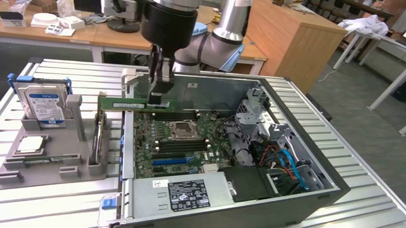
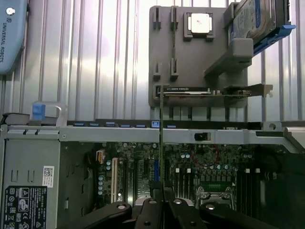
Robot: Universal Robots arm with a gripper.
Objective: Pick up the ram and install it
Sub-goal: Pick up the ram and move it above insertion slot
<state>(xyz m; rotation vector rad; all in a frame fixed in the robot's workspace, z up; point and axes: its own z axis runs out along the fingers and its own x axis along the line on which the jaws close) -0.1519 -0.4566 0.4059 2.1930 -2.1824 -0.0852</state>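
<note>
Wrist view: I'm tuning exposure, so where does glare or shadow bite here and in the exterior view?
Wrist view: bright glare streaks wash out the ribbed silver metal table, while the green motherboard sits dim. Exterior view: light is even, with soft sheen on that table; the black gripper and the slim green ram it holds are evenly lit.

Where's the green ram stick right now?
The ram hangs level, gripped in the jaws, across the far corner of the open computer case on the exterior view's left, to the right of the blue hard drive.
</note>
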